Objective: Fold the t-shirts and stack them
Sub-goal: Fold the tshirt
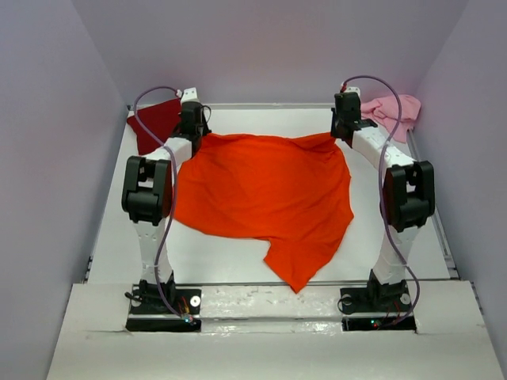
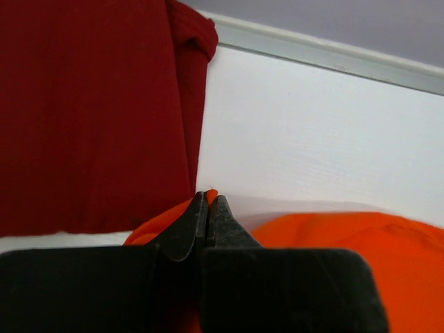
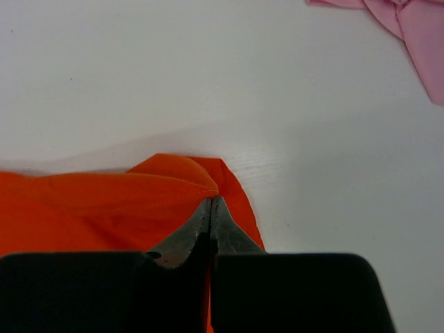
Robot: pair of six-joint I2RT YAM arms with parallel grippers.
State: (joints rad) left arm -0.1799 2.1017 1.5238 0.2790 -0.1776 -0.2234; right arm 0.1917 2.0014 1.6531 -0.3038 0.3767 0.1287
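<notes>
Our left gripper [image 2: 209,200] is pinched tight on the far left corner of the orange t-shirt [image 1: 261,190], and our right gripper [image 3: 211,201] clamps its far right corner the same way. Between them we see the shirt's far edge stretched. The rest lies spread and rumpled on the white table [image 1: 222,257]. The dark red t-shirt [image 1: 156,123] lies in the far left corner, and the pale pink t-shirt [image 1: 394,111] is bunched at the far right.

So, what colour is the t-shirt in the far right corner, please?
It's a pale pink t-shirt, clearest from the top external view.
</notes>
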